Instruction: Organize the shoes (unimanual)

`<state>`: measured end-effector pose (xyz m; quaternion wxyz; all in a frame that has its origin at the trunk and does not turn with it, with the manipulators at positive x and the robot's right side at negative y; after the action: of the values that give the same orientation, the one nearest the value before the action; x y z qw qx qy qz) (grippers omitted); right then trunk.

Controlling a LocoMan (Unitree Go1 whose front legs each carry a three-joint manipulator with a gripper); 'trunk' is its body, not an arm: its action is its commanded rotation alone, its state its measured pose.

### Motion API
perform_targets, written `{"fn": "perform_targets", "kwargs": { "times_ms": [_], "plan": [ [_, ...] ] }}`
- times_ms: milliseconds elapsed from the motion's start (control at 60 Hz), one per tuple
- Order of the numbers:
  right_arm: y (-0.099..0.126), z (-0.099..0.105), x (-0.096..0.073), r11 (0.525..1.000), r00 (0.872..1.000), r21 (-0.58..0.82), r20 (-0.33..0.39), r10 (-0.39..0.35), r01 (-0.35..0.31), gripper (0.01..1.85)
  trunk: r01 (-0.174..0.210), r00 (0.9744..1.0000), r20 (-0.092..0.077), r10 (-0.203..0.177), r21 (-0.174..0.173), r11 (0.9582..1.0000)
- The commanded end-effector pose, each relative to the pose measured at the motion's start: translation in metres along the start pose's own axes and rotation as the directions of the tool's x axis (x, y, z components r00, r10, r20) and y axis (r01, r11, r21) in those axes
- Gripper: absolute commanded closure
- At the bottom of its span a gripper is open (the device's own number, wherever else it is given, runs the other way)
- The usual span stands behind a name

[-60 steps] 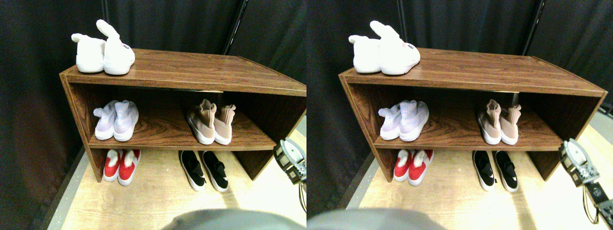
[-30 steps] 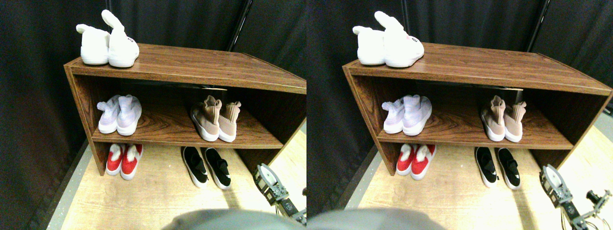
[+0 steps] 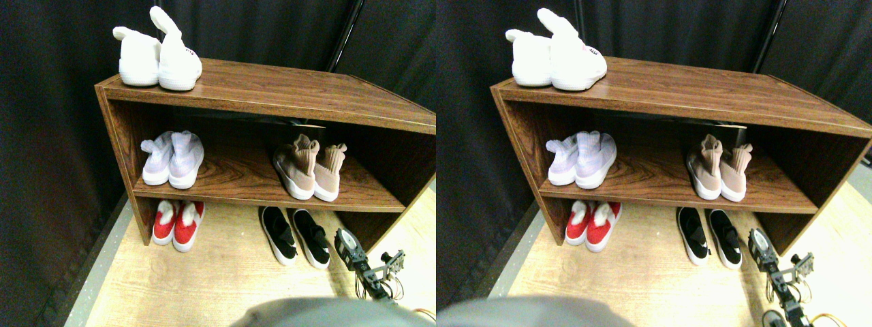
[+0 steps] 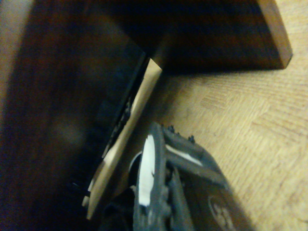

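Since the earlier frames the right end effector (image 3: 346,242) has swung in low over the floor (image 3: 218,286), now just right of the black slip-ons (image 3: 295,236) beneath the shelf unit's (image 3: 272,85) right half. Above them, the tan sneakers (image 3: 310,174) sit on the middle shelf's right part. Whether its jaws are parted cannot be told.

Bright glare is seen on the pale wood-plank floor (image 3: 204,279) before the dark brown wooden shoe rack (image 3: 272,88); its interior is shadowed. The wrist view is dim and blurred.
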<state>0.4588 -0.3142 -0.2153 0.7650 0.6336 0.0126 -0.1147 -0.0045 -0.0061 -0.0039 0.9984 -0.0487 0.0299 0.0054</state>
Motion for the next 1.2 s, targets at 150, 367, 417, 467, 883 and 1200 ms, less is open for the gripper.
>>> {"fn": "perform_targets", "kwargs": {
  "times_ms": [150, 367, 417, 467, 883, 1200],
  "plan": [
    [-0.004, 0.0, 0.019, 1.0, 1.0, 0.015, 0.027, 0.004, -0.004, 1.8, -0.024, 0.9995, -0.022, 0.023, -0.028, 0.9993],
    [-0.004, 0.0, 0.027, 0.999, 0.999, 0.027, 0.039, -0.031, 0.03, 1.8, -0.034, 0.9991, -0.027, 0.033, -0.034, 0.9988],
    [-0.005, -0.002, 0.028, 0.999, 0.999, 0.037, 0.019, -0.03, 0.029, 1.8, -0.037, 0.9989, -0.029, 0.036, -0.037, 0.9986],
    [-0.005, -0.004, 0.027, 0.999, 0.999, 0.025, 0.022, -0.034, 0.034, 1.8, -0.041, 0.9988, -0.028, 0.04, -0.038, 0.9984],
    [-0.003, -0.033, 0.022, 0.999, 0.999, 0.01, -0.036, -0.03, 0.031, 1.8, -0.058, 0.9979, -0.032, 0.056, -0.053, 0.9969],
    [0.0, -0.042, 0.018, 1.0, 0.999, 0.005, -0.045, -0.016, 0.016, 1.8, -0.051, 0.9982, -0.034, 0.05, -0.056, 0.9971]
  ]
}}
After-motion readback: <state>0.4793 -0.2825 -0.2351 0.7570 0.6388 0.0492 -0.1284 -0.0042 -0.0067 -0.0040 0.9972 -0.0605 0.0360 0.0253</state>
